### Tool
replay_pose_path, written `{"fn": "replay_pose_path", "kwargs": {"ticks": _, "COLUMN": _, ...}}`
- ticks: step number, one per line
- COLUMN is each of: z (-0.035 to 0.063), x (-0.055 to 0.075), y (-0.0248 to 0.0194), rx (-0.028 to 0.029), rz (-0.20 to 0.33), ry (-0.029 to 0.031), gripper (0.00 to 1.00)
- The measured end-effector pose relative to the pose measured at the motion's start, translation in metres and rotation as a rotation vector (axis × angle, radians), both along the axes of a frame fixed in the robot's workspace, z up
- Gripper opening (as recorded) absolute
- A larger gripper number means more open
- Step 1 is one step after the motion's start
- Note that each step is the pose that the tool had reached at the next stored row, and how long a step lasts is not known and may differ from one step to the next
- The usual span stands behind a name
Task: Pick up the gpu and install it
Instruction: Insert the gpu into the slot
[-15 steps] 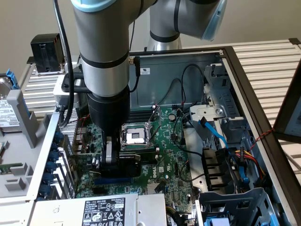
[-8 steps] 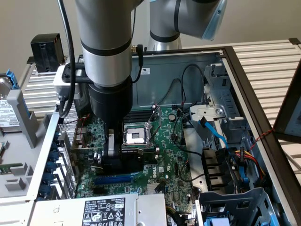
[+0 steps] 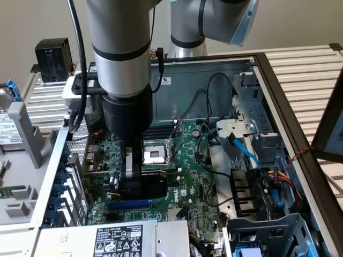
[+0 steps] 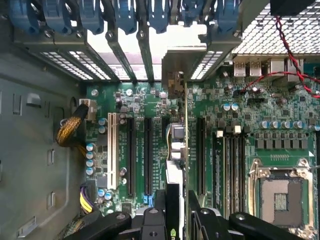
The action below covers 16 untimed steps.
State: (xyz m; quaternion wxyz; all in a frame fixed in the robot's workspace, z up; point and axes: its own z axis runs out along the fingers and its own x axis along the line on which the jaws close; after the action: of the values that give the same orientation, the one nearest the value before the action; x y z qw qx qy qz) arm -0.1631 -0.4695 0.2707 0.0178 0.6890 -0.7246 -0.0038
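GPU (image 3: 154,184), short green circuit-board card with black rectangular cooler shroud: clamped upright between the black fingers (image 4: 197,212) of the dark metal gripper (image 4: 176,204), low inside the open grey computer case (image 3: 203,67), just over the large green motherboard (image 3: 198,176). Contact between card edge and slot beneath: impossible to tell.

Risks from here, as a judgement:
- Could come down between the long black expansion slots (image 4: 148,155) flanking the fingers instead of into the one directly beneath, given such tight side-by-side spacing. Then, under hard pressing, a flexed board or chipped contacts.
- Might snag beyond the fingertips, metal end bracket (image 4: 175,82) against the row of blue plastic slot latches (image 4: 125,15) and the perforated rear wall.
- Might pivot in so narrow a grip and seat at a slant.
- Could knock the small round capacitors (image 4: 91,155) to one side of the fingers if shifted sideways.

Writing:
- Large white-and-black label (image 3: 120,238) on the grey power supply box (image 3: 171,230), on the near side of the fingers in the exterior view: symbols and fine print, nothing legible.
- White sticker (image 3: 170,80) on the case wall behind the fingers: unreadable.
- White lettering across the motherboard: "DELL", the rest too small to make out.
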Motion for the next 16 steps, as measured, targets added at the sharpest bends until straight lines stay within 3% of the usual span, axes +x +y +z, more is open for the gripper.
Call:
{"fn": "replay_pose_path", "kwargs": {"ticks": 1, "z": 0.0, "x": -0.001, "y": 0.0011, "rx": -0.0101, "rz": 0.0, "ry": -0.0032, "gripper": 0.27}}
{"fn": "replay_pose_path", "kwargs": {"ticks": 2, "z": 0.0001, "x": -0.001, "y": 0.0018, "rx": -0.0142, "rz": 0.0, "ry": -0.0126, "gripper": 0.27}}
{"fn": "replay_pose_path", "kwargs": {"ticks": 3, "z": 0.0, "x": -0.001, "y": 0.0021, "rx": -0.014, "rz": 0.001, "ry": -0.0245, "gripper": 0.27}}
{"fn": "replay_pose_path", "kwargs": {"ticks": 5, "z": 0.0, "x": -0.002, "y": 0.0027, "rx": -0.014, "rz": 0.001, "ry": -0.0543, "gripper": 0.27}}
{"fn": "replay_pose_path", "kwargs": {"ticks": 7, "z": -0.0001, "x": -0.005, "y": 0.0043, "rx": -0.0141, "rz": 0.001, "ry": -0.071, "gripper": 0.27}}
{"fn": "replay_pose_path", "kwargs": {"ticks": 9, "z": -0.0001, "x": -0.008, "y": 0.0068, "rx": -0.0145, "rz": 0.001, "ry": -0.0799, "gripper": 0.27}}
{"fn": "replay_pose_path", "kwargs": {"ticks": 11, "z": -0.0001, "x": -0.011, "y": 0.0092, "rx": -0.0148, "rz": 0.001, "ry": -0.085, "gripper": 0.27}}
{"fn": "replay_pose_path", "kwargs": {"ticks": 16, "z": -0.0009, "x": -0.02, "y": 0.0111, "rx": -0.0155, "rz": 0.001, "ry": -0.088, "gripper": 0.27}}
